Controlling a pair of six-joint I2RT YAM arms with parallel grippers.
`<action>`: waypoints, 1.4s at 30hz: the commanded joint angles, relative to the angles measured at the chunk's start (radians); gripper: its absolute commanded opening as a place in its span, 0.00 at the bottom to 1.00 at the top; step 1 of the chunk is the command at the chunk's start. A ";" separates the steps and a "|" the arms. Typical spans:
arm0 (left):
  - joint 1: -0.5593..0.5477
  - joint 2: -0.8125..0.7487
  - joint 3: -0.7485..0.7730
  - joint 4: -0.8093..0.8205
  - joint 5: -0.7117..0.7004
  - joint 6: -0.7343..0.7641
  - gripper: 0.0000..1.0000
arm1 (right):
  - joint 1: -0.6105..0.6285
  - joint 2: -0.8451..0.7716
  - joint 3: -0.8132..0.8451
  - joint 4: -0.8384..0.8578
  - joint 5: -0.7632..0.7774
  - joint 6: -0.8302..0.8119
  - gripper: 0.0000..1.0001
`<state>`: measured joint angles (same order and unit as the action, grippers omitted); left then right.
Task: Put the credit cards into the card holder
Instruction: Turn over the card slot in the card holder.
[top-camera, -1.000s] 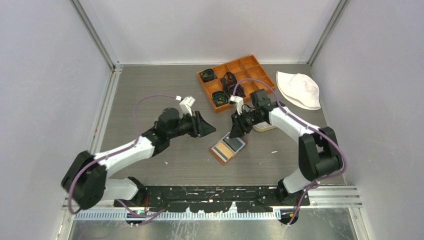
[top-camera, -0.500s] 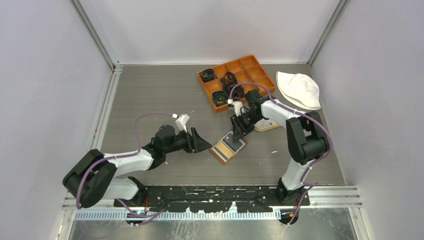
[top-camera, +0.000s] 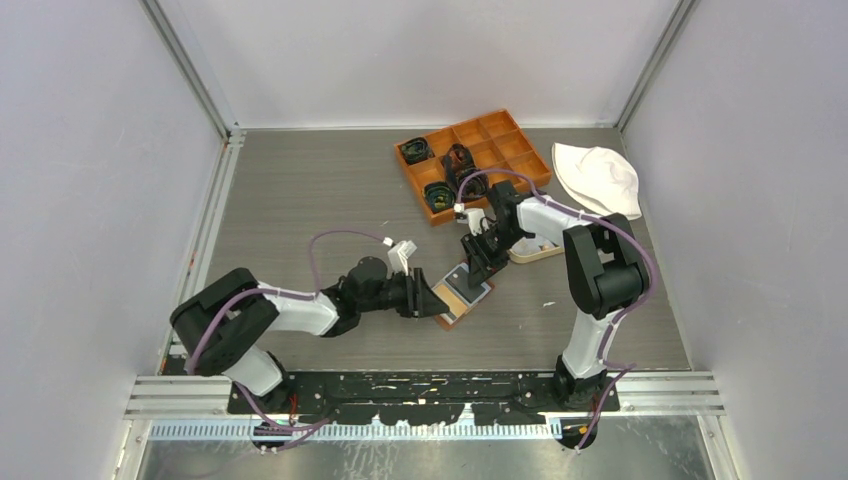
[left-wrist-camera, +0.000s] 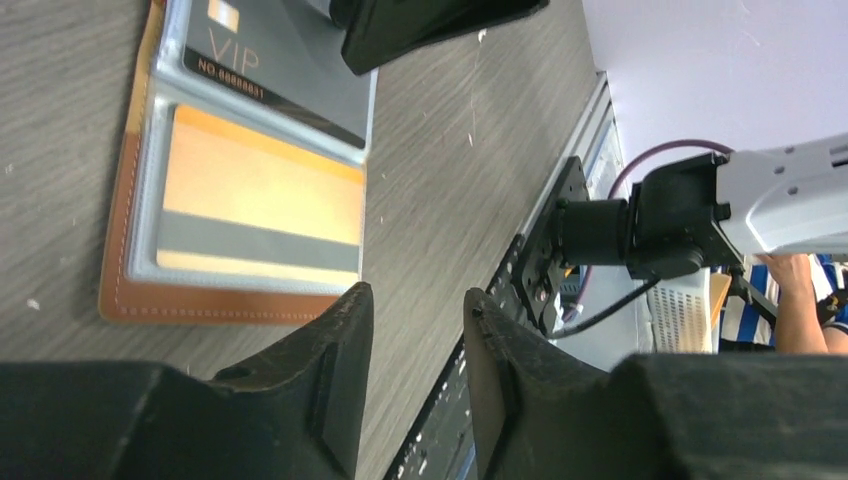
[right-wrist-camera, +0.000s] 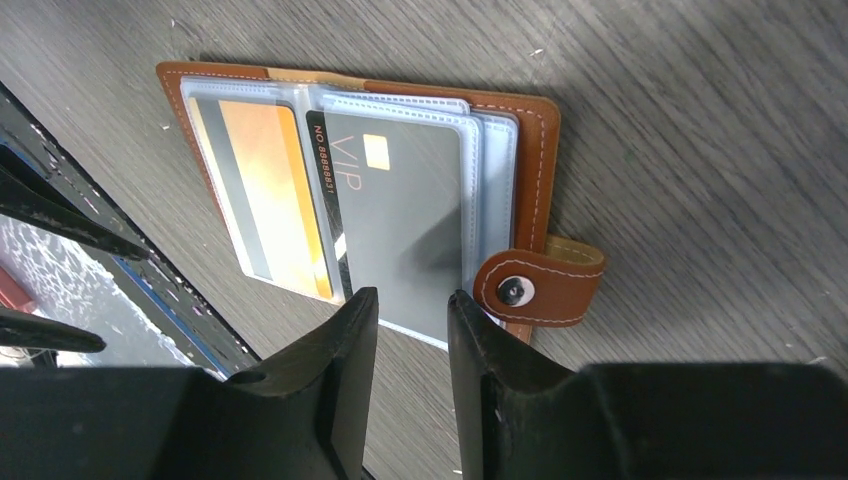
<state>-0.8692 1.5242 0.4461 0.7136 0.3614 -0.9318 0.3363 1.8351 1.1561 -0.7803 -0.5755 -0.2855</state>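
Note:
The card holder is a brown leather wallet lying open at mid-table, snap strap out to one side. Its clear sleeves hold a black VIP card and an orange card with a grey stripe. Both cards also show in the left wrist view: the black card and the orange card. My left gripper is low at the wallet's left edge, jaws slightly apart and empty. My right gripper hovers over the wallet's far end by the black card, narrowly open and empty.
An orange compartment box with black coiled items stands at the back. A white hat lies at the back right. A beige oval tray sits partly hidden under the right arm. The black base rail runs along the near edge.
My left gripper has moved right and down to the wallet's left edge. My right gripper has stayed over the wallet, shifting only slightly.

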 joint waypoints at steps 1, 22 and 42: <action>-0.004 0.059 0.095 0.028 -0.027 0.029 0.38 | -0.004 -0.003 0.037 -0.022 0.015 -0.007 0.38; -0.001 0.245 0.282 -0.203 -0.109 0.130 0.26 | -0.003 0.030 0.061 -0.066 -0.042 -0.011 0.39; 0.049 0.228 0.241 -0.160 -0.030 0.114 0.32 | -0.054 0.056 0.083 -0.134 -0.328 -0.016 0.34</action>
<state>-0.8364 1.7699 0.7033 0.5159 0.2932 -0.8268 0.2832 1.8812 1.2037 -0.8837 -0.8162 -0.2882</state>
